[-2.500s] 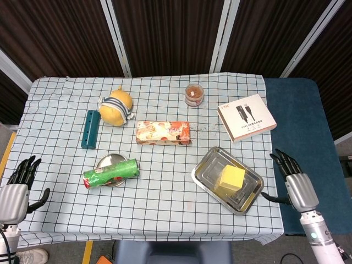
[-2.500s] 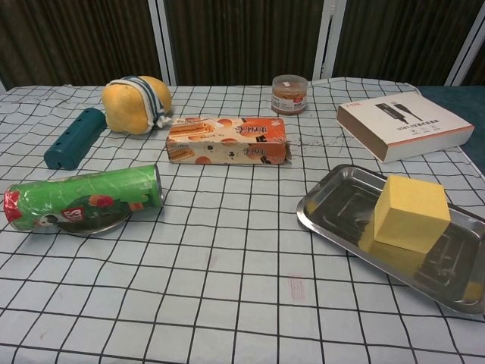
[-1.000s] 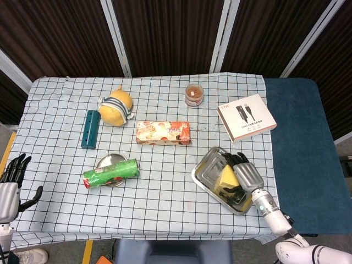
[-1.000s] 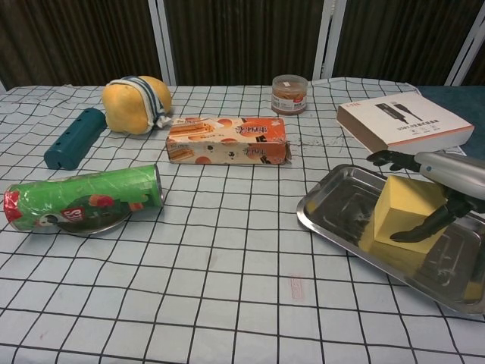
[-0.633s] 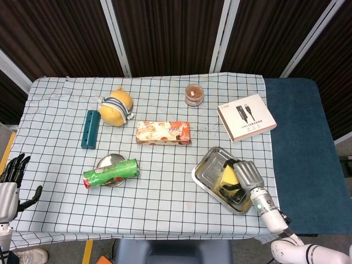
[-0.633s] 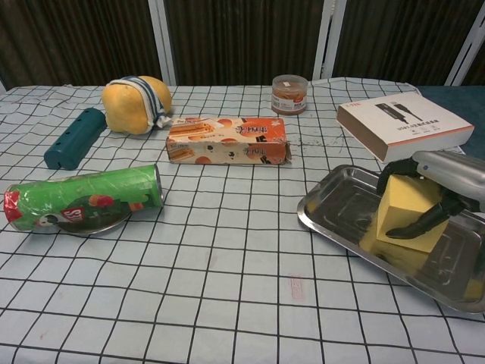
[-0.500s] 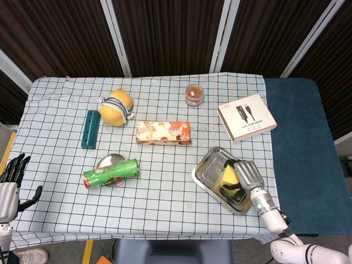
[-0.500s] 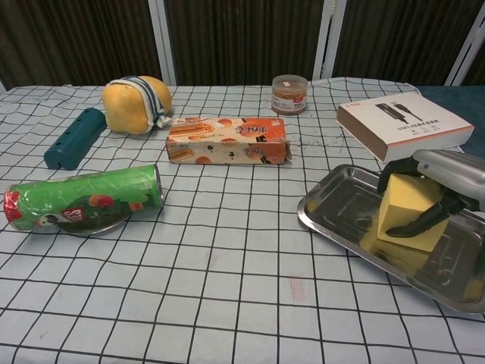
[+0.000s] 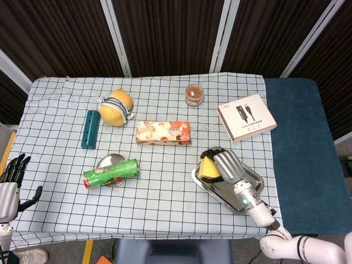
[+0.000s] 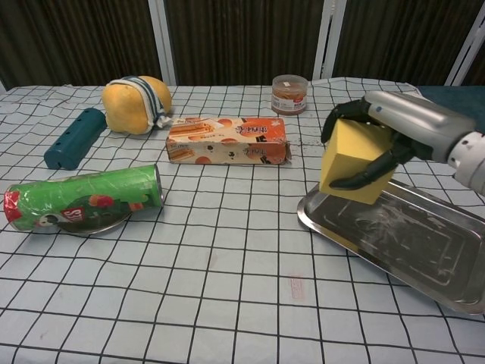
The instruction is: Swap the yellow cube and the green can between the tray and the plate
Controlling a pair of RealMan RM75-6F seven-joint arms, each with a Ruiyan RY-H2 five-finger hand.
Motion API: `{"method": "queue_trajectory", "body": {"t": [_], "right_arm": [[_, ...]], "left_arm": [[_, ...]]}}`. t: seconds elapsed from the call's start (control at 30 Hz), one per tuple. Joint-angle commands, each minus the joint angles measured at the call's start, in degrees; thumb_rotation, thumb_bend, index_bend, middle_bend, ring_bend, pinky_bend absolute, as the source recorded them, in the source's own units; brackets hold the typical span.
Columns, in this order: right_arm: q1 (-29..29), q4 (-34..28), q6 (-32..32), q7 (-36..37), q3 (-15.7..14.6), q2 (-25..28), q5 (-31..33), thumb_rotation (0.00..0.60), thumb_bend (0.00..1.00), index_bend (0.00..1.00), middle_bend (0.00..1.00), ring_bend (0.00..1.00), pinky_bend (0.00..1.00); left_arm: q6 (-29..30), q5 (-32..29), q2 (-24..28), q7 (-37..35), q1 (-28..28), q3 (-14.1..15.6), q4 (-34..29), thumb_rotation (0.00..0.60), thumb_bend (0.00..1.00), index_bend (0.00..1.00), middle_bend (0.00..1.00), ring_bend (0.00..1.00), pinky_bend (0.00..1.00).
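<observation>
I've got the right hand (image 10: 379, 140) wrapped round the matte yellow foam-looking cube (image 10: 355, 159), dark fingers (image 10: 362, 176) curled under its front face and over the top, silver back of the hand above; the cube hangs tilted, off the metal, above the far-left end of the shiny rectangular steel tray (image 10: 409, 246). Tray floor is bare, scuffed and reflective, w/ a raised rolled rim. In the head view the same hand (image 9: 223, 165) and cube (image 9: 207, 168) sit over the tray's (image 9: 250, 193) left corner. The green cylindrical can (image 10: 83, 199), glossy printed wrap w/ a red end, lies on its side across the small round steel plate (image 10: 106, 224) at the front left; plate mostly hidden under it. Left hand (image 9: 10, 184) shows only in the head view, over the table's left edge, fingers spread, holding nothing. Btwn can and tray is plain checked tablecloth (image 10: 227, 265), soft, slightly wrinkled. Further back: orange printed carton (image 10: 226, 139) lying flat, a teal plastic bar-shaped case (image 10: 74, 137), a round yellow plush toy w/ striped band (image 10: 136, 104), a small brown-filled jar w/ clear lid (image 10: 290, 93), and a flat white cardboard box w/ cable picture (image 10: 402, 125) just behind the lifted cube.
</observation>
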Motion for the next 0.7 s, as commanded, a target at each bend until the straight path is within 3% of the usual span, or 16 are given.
{"method": "queue_trajectory", "body": {"t": [0.03,0.37,0.5,0.7], "right_arm": [[3.5,0.6,-2.7,-1.5,2.2,-2.0,0.2,0.6,0.22,0.85,0.67,0.76,0.85],[13.6,13.2,-8.4,-5.5,7.9,-11.8,5.5,0.6,0.22,0.83,0.67,0.73,0.82],[16.4,16.8,-11.1,-2.7,8.7,-14.2,7.0,0.6,0.22,0.76,0.65,0.64,0.69],[18.3,17.2,-15.0,3.8,8.0,-13.9,7.2,0.6,0.22,0.51,0.43,0.4,0.4]], "left_arm": [[0.0,-0.2,0.1,0.1,0.1,-0.1,0.0,0.6,0.39,0.05,0.0,0.0,0.22],[-0.5,-0.8,0.2,0.0,-0.1,-0.3,0.4,0.6,0.39,0.05,0.0,0.0,0.22],[-0.6,-1.2,0.3,-0.2,0.0,-0.5,0.5,0.6,0.39,0.05,0.0,0.0,0.22],[-0.9,-2.0,0.5,-0.7,0.0,-0.8,0.6,0.6,0.39,0.06,0.0,0.0,0.22]]}}
